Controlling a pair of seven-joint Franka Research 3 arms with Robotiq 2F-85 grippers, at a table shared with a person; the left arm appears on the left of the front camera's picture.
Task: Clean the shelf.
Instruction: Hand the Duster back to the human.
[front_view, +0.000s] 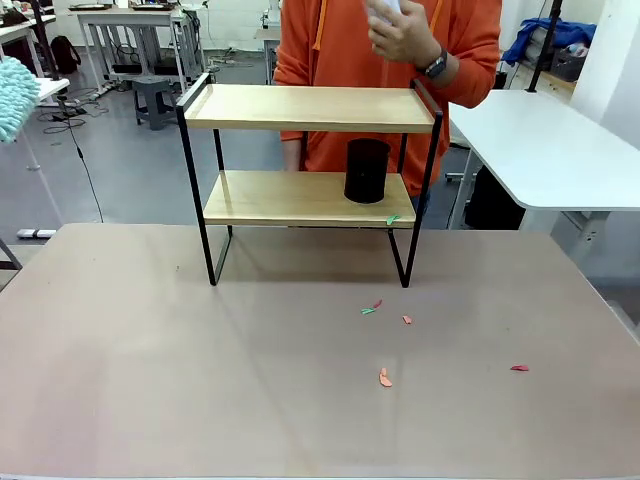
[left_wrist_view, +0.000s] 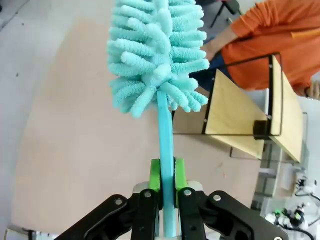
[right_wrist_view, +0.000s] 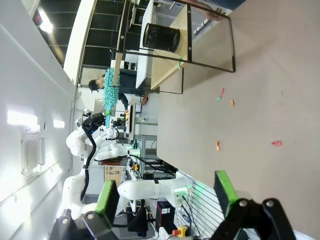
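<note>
Since the left gripper (left_wrist_view: 167, 176) clamps the duster (left_wrist_view: 155, 55) low on its handle, the head is free to sweep the shelf (front_view: 300, 108); right gripper (right_wrist_view: 166, 192) sits wide, empty.

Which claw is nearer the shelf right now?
Left, likely. The left claw, gripping the duster, is off one end of the shelf; the right claw sits back across the table.

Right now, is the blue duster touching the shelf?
Apart. In the front view the duster is at the far left edge of the picture, and open floor shows between it and the shelf.
</note>
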